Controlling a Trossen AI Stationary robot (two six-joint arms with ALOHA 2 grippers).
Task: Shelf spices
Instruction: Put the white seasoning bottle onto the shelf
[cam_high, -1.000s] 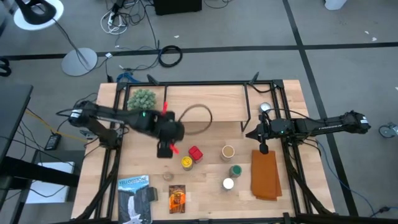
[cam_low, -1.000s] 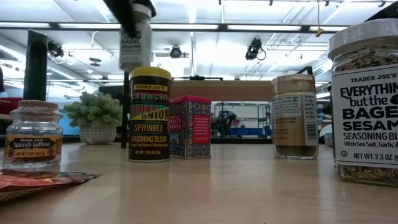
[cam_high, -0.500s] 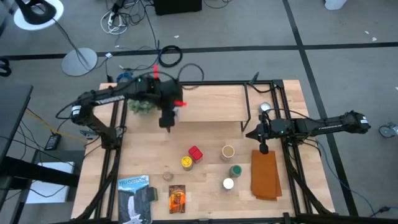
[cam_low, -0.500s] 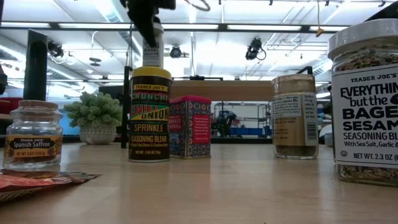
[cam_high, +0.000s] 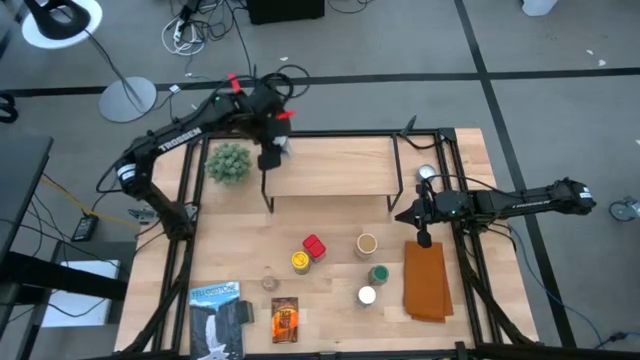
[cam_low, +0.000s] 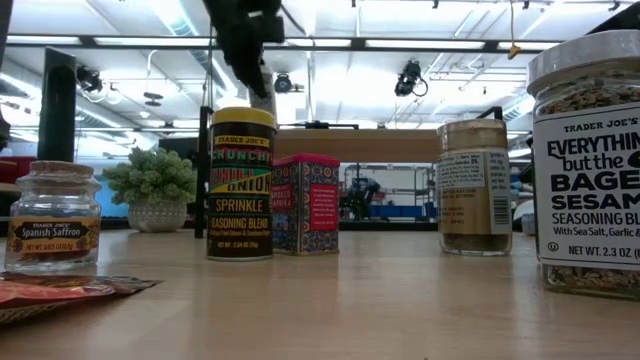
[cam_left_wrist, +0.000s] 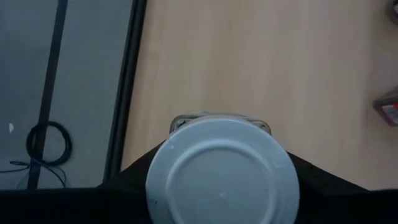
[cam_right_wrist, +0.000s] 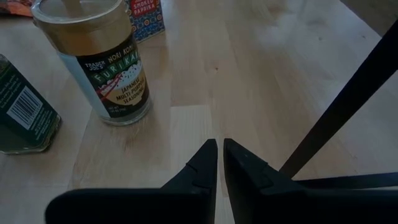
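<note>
You have a white-lidded spice jar (cam_left_wrist: 222, 171) clamped in the left claw (cam_high: 270, 152), held above the left end of the shelf (cam_high: 340, 165), which sits in the upper middle of the high view with its light wooden board on thin black legs. In the left wrist view the jar's round white lid fills the lower centre, with the dark fingers (cam_left_wrist: 311, 177) pressing on both sides and the pale board beneath it. Look lower in the high view and you see the other spices standing on the tabletop (cam_high: 330, 330): a red box (cam_high: 314, 245) just beside a yellow-lidded jar (cam_high: 299, 261), a tan-lidded jar (cam_high: 367, 243) to their right, a green-lidded jar (cam_high: 379, 273) below that, and another white-lidded jar (cam_high: 367, 295) lower again. Toward the lower left of that view lie a small saffron jar (cam_high: 270, 284), an orange-brown packet (cam_high: 285, 319) and a blue-and-white flat package (cam_high: 216, 315). A folded orange-brown cloth (cam_high: 427, 280) lies at the right, and a small potted plant (cam_high: 228, 161) stands at the shelf's left end. Your right claw (cam_right_wrist: 219, 158) hangs low over the tabletop by the shelf's right legs, its fingers nearly together with only a thin slit between them and nothing in it, near the tan-lidded jar.
</note>
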